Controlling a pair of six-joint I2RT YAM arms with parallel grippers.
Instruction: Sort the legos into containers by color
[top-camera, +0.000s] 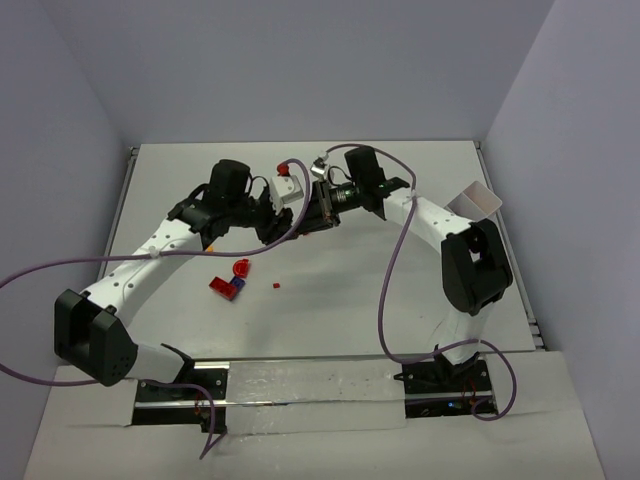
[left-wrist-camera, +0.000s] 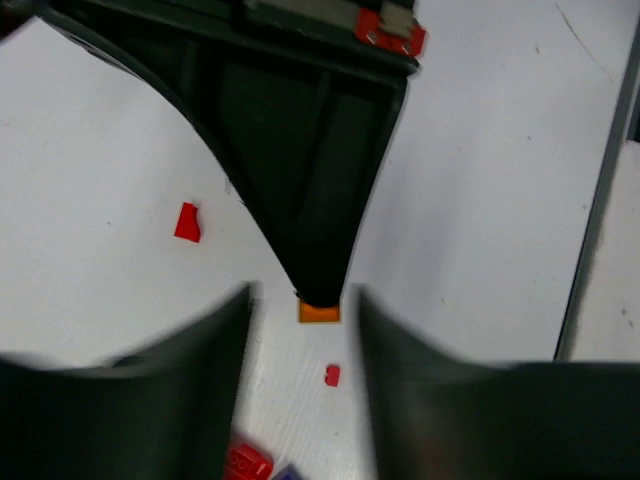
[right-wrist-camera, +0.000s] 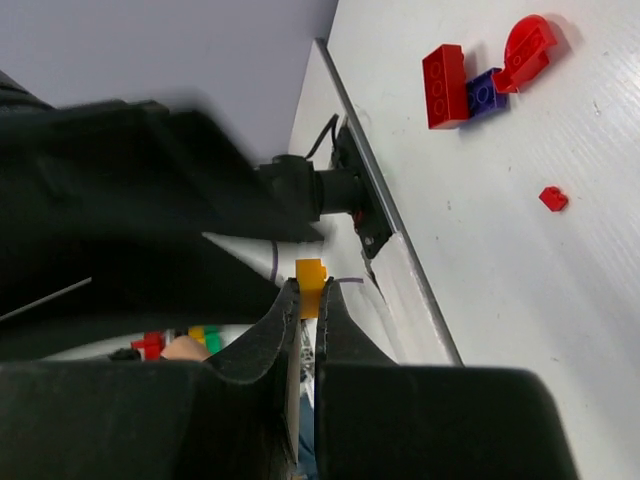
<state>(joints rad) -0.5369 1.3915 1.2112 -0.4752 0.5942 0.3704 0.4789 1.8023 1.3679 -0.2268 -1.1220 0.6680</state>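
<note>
The right gripper (right-wrist-camera: 308, 300) pinches one orange lego (right-wrist-camera: 311, 285) tight, the left gripper (left-wrist-camera: 303, 300) hangs open around it, and red legos (right-wrist-camera: 444, 87) and a purple lego (right-wrist-camera: 486, 92) lie unsorted on the table (top-camera: 350, 310), well apart from the white tub (top-camera: 480, 198).

A flat white table (top-camera: 330, 330) sits between three plain walls. The back wall (top-camera: 300, 70), the left wall (top-camera: 45, 170) and the right wall (top-camera: 590, 170) are pale blue-grey. A thin metal rail (top-camera: 517, 270) runs along the table's right edge. The light is soft.

Seven legos (top-camera: 218, 285) (top-camera: 240, 268) (top-camera: 276, 287) (top-camera: 235, 291) (left-wrist-camera: 187, 222) (right-wrist-camera: 310, 280), one container (top-camera: 478, 200), two arms (top-camera: 140, 265) (top-camera: 430, 215)
</note>
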